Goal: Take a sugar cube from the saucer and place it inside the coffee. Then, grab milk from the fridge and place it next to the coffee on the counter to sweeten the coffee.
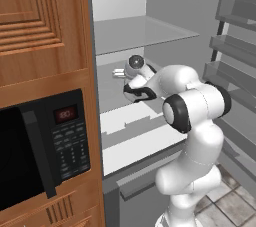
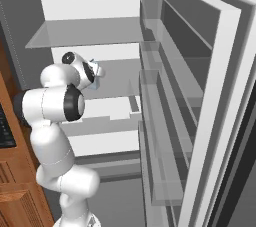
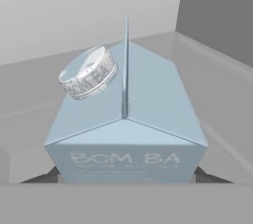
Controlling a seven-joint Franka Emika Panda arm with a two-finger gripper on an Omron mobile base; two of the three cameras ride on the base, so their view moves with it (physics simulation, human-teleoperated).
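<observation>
Gripper point(image 3: 126, 178) straddles the milk point(image 3: 126, 134) in the fridge point(image 1: 145, 31) — jaws apart, grip seemingly unmade

The milk point(image 3: 126, 129) is cut off at the hand view's bottom edge, so its lower body and base cannot be seen, and only dark slivers of the fingertips point(image 3: 49, 174) show at its two lower corners. In the right base view the arm's wrist covers nearly all of the carton. The microwave point(image 1: 42, 148) is cut off by the left edge of the left base view.
</observation>
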